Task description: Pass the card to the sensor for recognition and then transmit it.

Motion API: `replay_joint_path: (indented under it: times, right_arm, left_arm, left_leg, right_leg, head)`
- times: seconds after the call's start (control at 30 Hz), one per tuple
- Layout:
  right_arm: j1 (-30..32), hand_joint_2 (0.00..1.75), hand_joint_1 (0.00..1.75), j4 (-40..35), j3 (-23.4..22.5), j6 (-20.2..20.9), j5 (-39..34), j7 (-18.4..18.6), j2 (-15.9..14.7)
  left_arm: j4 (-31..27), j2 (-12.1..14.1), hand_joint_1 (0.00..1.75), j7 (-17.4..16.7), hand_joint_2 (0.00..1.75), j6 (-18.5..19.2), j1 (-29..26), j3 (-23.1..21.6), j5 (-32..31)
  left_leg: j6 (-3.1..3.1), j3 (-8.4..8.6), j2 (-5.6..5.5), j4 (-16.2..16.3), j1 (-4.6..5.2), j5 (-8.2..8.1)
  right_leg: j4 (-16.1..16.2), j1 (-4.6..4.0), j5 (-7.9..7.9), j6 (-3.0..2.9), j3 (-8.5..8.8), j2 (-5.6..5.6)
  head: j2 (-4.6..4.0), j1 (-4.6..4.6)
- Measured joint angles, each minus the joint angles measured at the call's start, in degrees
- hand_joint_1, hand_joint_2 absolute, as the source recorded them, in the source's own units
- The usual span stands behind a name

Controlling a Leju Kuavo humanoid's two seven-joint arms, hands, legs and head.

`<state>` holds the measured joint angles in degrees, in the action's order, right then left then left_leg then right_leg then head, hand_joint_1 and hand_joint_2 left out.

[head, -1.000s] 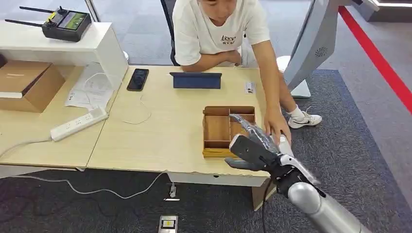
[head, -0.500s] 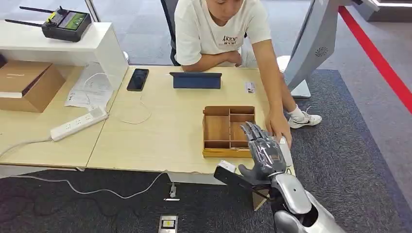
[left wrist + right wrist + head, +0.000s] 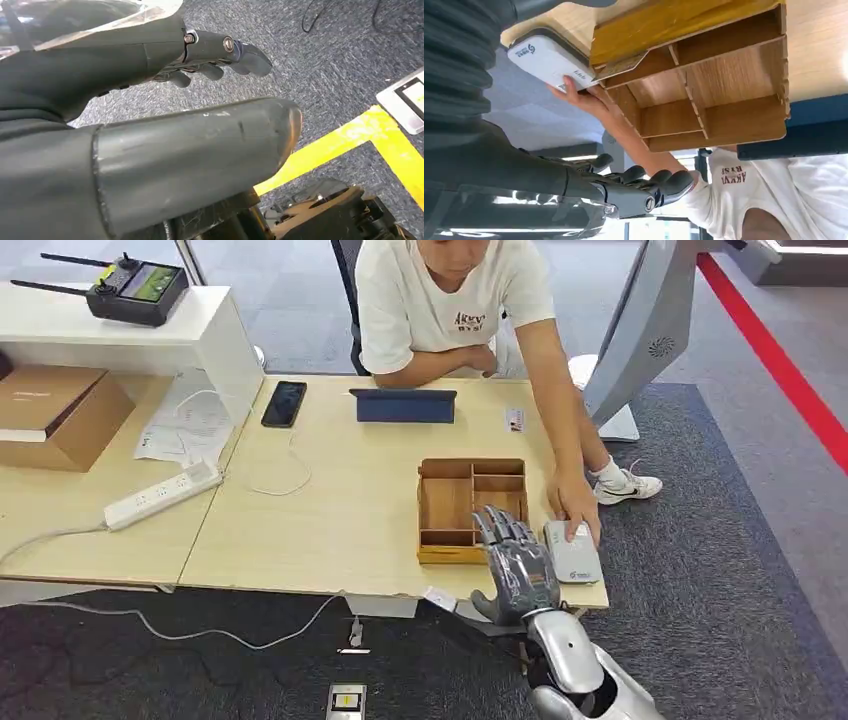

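My right hand [image 3: 518, 570] hovers at the table's front edge with its fingers straight and spread, holding nothing. It is just in front of the wooden tray [image 3: 455, 555] and beside the white sensor [image 3: 574, 558]. A person's hand [image 3: 572, 510] rests on the sensor. In the right wrist view the hand [image 3: 574, 180] faces the tray [image 3: 664, 20] and sensor [image 3: 549, 60]; a thin tan flat piece [image 3: 621, 67] sticks out at the tray's corner. A small white card [image 3: 514, 420] lies near the table's far edge. My left hand [image 3: 125, 55] hangs over carpet, fingers loosely extended, holding nothing.
On the table [image 3: 330, 510] are a blue tablet [image 3: 403, 405], a black phone [image 3: 284, 403] and a white power strip [image 3: 160, 495]. A cardboard box [image 3: 55, 415] sits far left. The person leans over the far edge. A grey machine stand [image 3: 650, 330] rises at right.
My right hand has lowered and turned upright. The sensor is now uncovered; the person's hand stays on it.
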<state>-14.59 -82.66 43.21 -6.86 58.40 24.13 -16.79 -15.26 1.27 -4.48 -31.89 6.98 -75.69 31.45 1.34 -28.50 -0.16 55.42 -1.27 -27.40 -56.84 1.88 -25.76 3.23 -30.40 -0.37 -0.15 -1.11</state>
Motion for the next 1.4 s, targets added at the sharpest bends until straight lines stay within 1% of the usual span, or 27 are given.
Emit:
replay_joint_path:
  times: [0.17,0.27,0.33,0.5,0.63,0.77,1.03,1.4]
  right_arm:
    - [-0.12,1.75,0.0,1.9,0.07,-0.2,0.99,0.0,0.72]
    - [-0.56,1.75,0.0,3.79,0.24,-1.6,1.4,-0.33,1.29]
    - [-1.17,1.75,0.0,5.86,0.39,-3.35,1.22,-1.03,1.88]
    - [-3.27,1.75,0.0,11.8,0.46,-9.17,1.16,-3.1,3.48]
    - [-5.17,1.75,0.0,16.51,0.44,-15.0,2.84,-4.37,4.5]
    - [-6.55,1.75,0.0,20.83,0.44,-18.23,4.0,-5.59,5.49]
    - [-8.82,1.75,0.0,27.3,0.46,-19.91,3.7,-6.89,7.59]
    - [-10.01,1.75,0.0,31.26,0.42,-21.11,1.73,-7.21,7.43]
  left_arm:
    - [0.0,0.0,0.0,-0.2,0.0,0.17,0.06,0.0,-0.44]
    - [0.0,0.0,0.0,-0.22,0.0,0.17,0.19,0.0,-0.81]
    - [0.0,-0.02,0.0,-0.22,0.0,0.17,0.26,0.0,-0.92]
    - [0.0,-0.09,0.0,-0.22,0.0,0.15,0.29,0.0,-1.14]
    - [0.0,-0.24,0.0,-0.2,0.0,0.15,0.32,0.0,-1.44]
    - [0.0,-0.37,0.0,-0.22,0.0,0.15,0.44,0.0,-1.64]
    - [0.0,-0.52,0.0,0.24,0.0,-0.2,0.34,0.0,-1.22]
    - [0.0,-0.52,0.0,0.96,0.0,-0.35,0.11,0.0,-0.92]
  left_leg:
    - [0.0,0.0,0.0,0.0,0.0,0.0]
    - [0.0,0.0,0.0,0.0,0.0,0.0]
    - [0.0,0.01,0.0,0.0,0.0,0.0]
    - [0.0,0.02,0.0,0.0,0.0,0.01]
    - [0.0,0.01,0.0,0.0,0.0,0.01]
    - [0.0,-0.01,0.0,0.0,0.0,0.01]
    - [0.0,0.0,0.0,0.0,0.0,0.01]
    - [0.0,0.01,0.0,0.01,0.0,0.01]
  right_leg:
    - [0.0,0.0,0.0,0.0,0.0,0.0]
    - [0.0,0.0,0.0,0.0,0.0,0.0]
    - [0.0,0.0,0.0,0.0,0.0,0.0]
    - [0.0,0.0,0.0,0.0,0.0,0.0]
    - [0.0,0.0,0.0,0.0,0.0,0.0]
    - [0.0,0.0,0.0,0.0,0.0,0.0]
    - [-0.01,0.0,0.0,0.0,-0.01,0.0]
    - [-0.01,0.0,0.0,0.0,-0.01,0.0]
  head:
    - [0.0,0.0]
    - [0.0,0.0]
    - [0.0,0.02]
    - [0.0,0.02]
    - [0.0,0.02]
    - [0.0,0.0]
    - [0.0,0.0]
    - [0.0,0.0]
